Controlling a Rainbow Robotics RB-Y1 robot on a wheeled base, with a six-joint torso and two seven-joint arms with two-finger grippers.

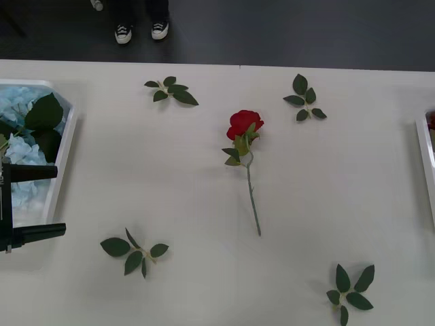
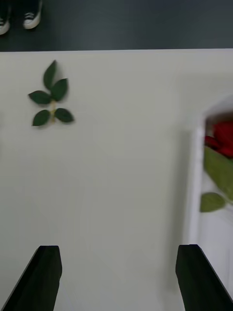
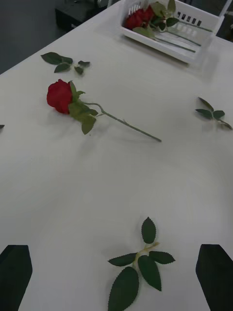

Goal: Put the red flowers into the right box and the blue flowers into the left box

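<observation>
Hovering with jaws wide and empty, the left gripper (image 1: 30, 202) sits over the near end of the left box (image 1: 64, 153), where blue flowers (image 1: 20, 153) lie. Near sprigs (image 1: 134, 251) flank the white surface (image 1: 170, 197). At centre lies one red rose (image 1: 244, 124), head far, stem pointing near. Beyond it, two more sprigs (image 1: 171, 89). The right gripper (image 2: 116, 272), jaws also wide and empty, hangs just beside the right box (image 2: 194, 194), which holds red roses (image 2: 221, 138).
</observation>
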